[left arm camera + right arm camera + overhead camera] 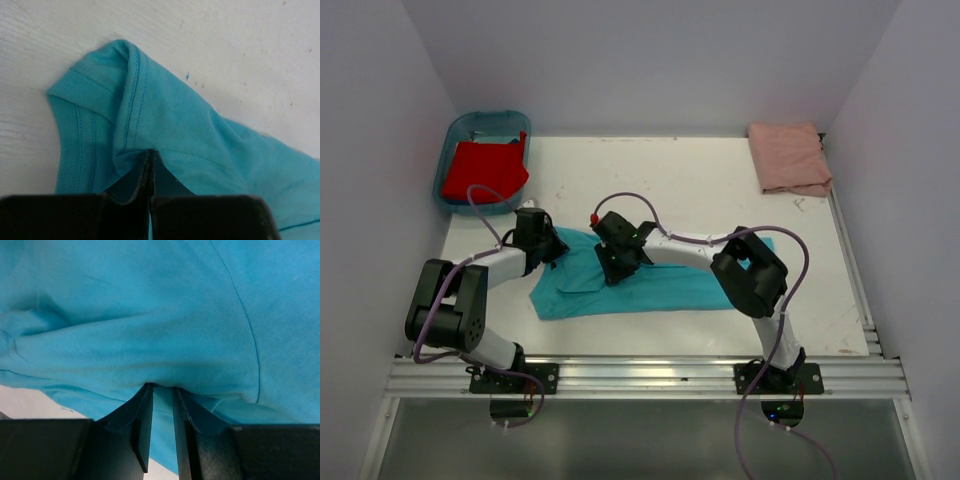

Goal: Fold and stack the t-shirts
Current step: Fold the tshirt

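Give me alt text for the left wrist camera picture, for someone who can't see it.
The left gripper, shut, pinches a raised fold of the turquoise t-shirt. The shirt lies rumpled on a white, lightly speckled table.

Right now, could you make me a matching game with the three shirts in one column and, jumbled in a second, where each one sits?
Things:
1. turquoise t-shirt
2. red t-shirt
3. salmon-pink t-shirt

Places:
A. folded at the far right corner of the table
B. inside the blue tub, far left
C. lying across the near middle of the table

Pairs: 1-C, 2-B, 3-A
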`<action>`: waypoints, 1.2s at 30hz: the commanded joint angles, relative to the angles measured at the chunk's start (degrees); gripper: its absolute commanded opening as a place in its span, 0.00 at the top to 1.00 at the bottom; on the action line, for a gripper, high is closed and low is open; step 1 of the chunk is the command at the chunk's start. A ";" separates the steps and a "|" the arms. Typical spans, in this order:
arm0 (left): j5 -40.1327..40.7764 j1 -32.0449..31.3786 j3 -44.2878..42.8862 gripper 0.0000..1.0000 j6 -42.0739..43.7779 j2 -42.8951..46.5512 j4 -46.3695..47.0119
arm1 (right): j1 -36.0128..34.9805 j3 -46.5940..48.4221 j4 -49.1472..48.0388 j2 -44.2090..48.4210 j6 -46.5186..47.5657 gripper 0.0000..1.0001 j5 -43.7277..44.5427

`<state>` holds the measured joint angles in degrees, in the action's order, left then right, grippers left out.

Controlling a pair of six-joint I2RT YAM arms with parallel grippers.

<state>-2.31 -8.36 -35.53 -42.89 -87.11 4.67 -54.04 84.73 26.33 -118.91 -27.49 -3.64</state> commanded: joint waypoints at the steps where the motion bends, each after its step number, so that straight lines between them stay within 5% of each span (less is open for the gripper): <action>1: 0.46 0.36 -0.24 1.00 0.27 1.15 1.57 | -0.71 2.28 0.92 -0.18 -0.38 0.74 1.53; 13: -0.33 0.36 0.02 1.00 0.18 0.63 2.19 | -2.12 3.60 2.50 1.14 -0.11 0.65 3.46; 26: -0.59 0.36 0.20 1.00 0.18 0.28 2.36 | -2.56 4.74 2.50 -0.71 -0.55 0.85 6.36; 36: -0.86 0.36 0.28 1.00 0.18 0.01 2.36 | -3.00 5.27 3.12 -1.32 -0.55 0.65 6.63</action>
<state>-2.76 -8.36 -35.51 -42.89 -87.11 4.71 -56.29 87.48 28.75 -119.52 -27.90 2.09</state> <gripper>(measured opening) 0.005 0.341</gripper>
